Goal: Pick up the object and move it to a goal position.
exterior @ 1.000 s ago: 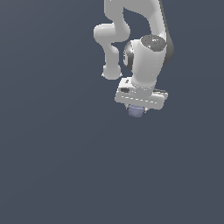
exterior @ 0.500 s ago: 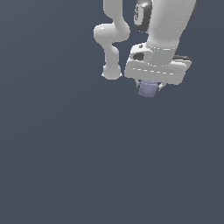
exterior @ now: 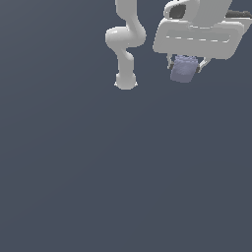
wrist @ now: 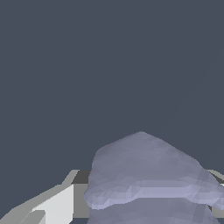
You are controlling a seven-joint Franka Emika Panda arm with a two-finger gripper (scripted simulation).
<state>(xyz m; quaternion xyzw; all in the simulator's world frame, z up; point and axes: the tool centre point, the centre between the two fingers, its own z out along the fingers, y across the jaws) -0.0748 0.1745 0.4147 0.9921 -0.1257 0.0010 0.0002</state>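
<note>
**Carry phase, object in the grip**

Dark grey-blue ground (exterior: 98, 172) everywhere, flat and featureless, with no goal marker to be seen in either view. White arm (exterior: 126, 39) rising from its base near the top centre of the exterior view, elbow bent, wrist swung out toward that view's right. Broad white hand body up at the top right, partly cut by the frame edge. Gripper (exterior: 184, 66) pointing down below it, dark fingers (exterior: 170, 63) pinched against both sides of the object (exterior: 183, 69). Small lavender-blue block, faintly ridged, narrower than the hand above it, hanging just under the palm and apparently well clear of the ground, though height above the surface hard to judge with no shadow showing. Same piece looming large in the wrist view (wrist: 148, 179), lumpy and pale, with a white finger (wrist: 52, 205) beside it and nothing but bare ground beyond.

Judged step: pick-up done, transport under way. Next move, by judgement only: hold the squeeze firm and steady, travel smoothly toward the goal position, wherever set, with no jerks to work the block loose. Goal location unreadable from these views, so direction of travel not to be guessed. Release not called for yet.
</note>
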